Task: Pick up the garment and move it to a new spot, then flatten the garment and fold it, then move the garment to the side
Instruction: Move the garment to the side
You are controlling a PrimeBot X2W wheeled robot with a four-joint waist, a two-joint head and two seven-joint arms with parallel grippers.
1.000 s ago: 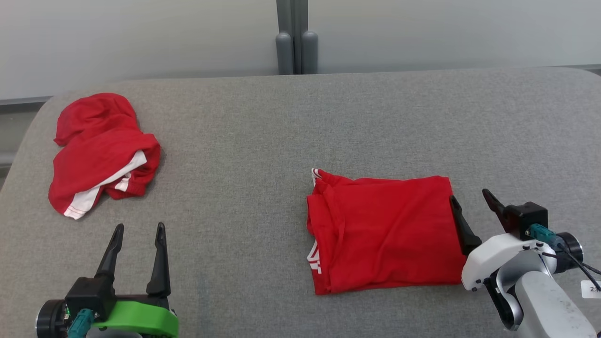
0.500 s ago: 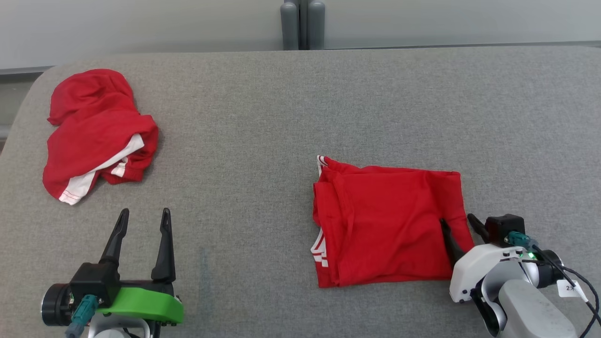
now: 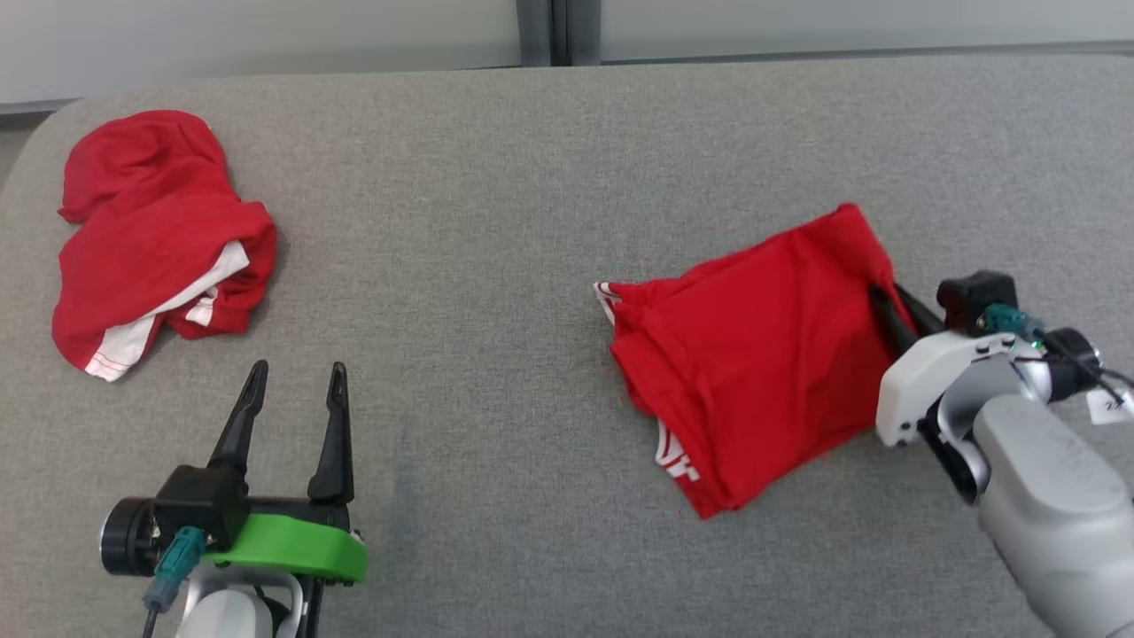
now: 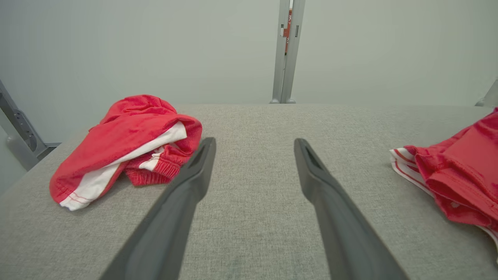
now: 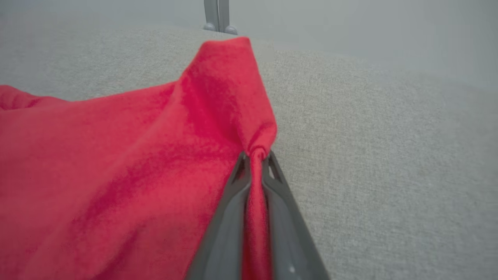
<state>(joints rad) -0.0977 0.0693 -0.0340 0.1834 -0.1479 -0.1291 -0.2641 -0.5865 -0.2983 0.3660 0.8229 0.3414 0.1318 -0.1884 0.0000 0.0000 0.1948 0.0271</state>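
Observation:
The folded red garment (image 3: 762, 354) with white trim lies askew on the grey padded table (image 3: 532, 177), right of centre. Its right edge is raised and bunched between the fingers of my right gripper (image 3: 886, 299), which is shut on it. The right wrist view shows the cloth (image 5: 136, 163) pinched into a ridge at the closed tips of that gripper (image 5: 255, 155). My left gripper (image 3: 297, 368) rests open at the lower left with nothing between its fingers. In the left wrist view the open left gripper (image 4: 253, 144) points across bare table, and the garment's (image 4: 455, 171) striped end is at the right.
A second red garment (image 3: 151, 239) (image 4: 128, 136), crumpled and showing white panels, lies at the far left corner, also visible ahead-left of the left fingers. A grey post (image 3: 558, 31) stands behind the table's back edge. Bare grey surface spans the middle.
My right gripper closed on the garment's right edge and drew it away, so the garment tilted. The left arm shifted a little and came slightly lower. The camera tipped downward.

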